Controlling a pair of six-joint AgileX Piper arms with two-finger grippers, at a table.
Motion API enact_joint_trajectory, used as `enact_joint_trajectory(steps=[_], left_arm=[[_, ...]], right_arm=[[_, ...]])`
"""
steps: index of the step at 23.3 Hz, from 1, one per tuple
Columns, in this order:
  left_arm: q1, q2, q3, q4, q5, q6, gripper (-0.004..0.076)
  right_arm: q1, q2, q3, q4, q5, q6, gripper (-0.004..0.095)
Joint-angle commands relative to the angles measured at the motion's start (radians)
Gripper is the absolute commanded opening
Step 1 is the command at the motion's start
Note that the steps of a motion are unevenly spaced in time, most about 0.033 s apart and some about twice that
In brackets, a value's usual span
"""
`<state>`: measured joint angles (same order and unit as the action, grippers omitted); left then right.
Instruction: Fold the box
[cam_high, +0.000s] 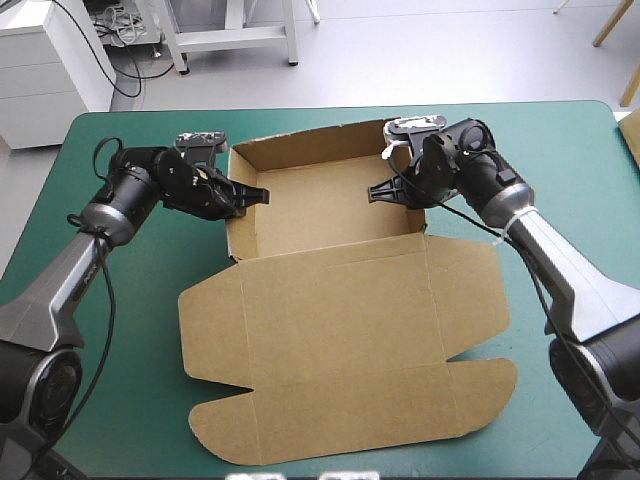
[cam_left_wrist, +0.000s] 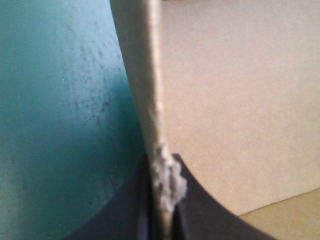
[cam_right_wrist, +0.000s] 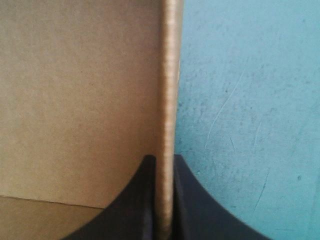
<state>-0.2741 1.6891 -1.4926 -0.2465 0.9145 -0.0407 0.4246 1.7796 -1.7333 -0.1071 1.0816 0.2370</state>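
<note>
On the teal-green cover (cam_high: 140, 420), left tool (cam_high: 255, 195) and right tool (cam_high: 380, 192) pinch two walls of one box (cam_high: 340, 290).

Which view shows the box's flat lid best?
High view: the whole lid slopes out from the box's front rim, flaps included. Wrist views miss it: the left gripper pinches the left wall, the right gripper the right wall.

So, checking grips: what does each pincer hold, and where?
Both hold the box: the left pincer clamps its left wall, the right pincer its right wall.
</note>
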Motion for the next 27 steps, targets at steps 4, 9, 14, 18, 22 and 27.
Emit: enact_joint_trajectory(steps=[4,9,14,18,22,27], left_arm=[[-0.059,0.12,-0.122,0.115,0.09,-0.027,-0.0008],[-0.059,0.247,-0.189,0.157,0.183,-0.027,-0.0008],[-0.059,0.268,-0.2,0.157,0.174,0.008,-0.0007],[-0.059,0.264,-0.237,0.153,0.204,0.081,0.0042],[-0.055,0.264,-0.32,0.155,0.262,0.087,0.029],[-0.055,0.264,-0.418,0.161,0.286,0.072,0.0419]], right_arm=[[-0.004,0.092,-0.033,0.018,-0.027,-0.068,-0.0021],[-0.007,0.182,-0.046,0.018,-0.04,-0.094,-0.0021],[-0.007,0.191,-0.076,0.018,-0.08,-0.133,-0.0013],[-0.007,0.191,-0.147,0.019,-0.061,-0.139,0.0017],[-0.007,0.191,-0.232,0.019,-0.019,-0.159,0.0192],[-0.008,0.191,-0.296,0.015,0.035,-0.169,0.0465]])
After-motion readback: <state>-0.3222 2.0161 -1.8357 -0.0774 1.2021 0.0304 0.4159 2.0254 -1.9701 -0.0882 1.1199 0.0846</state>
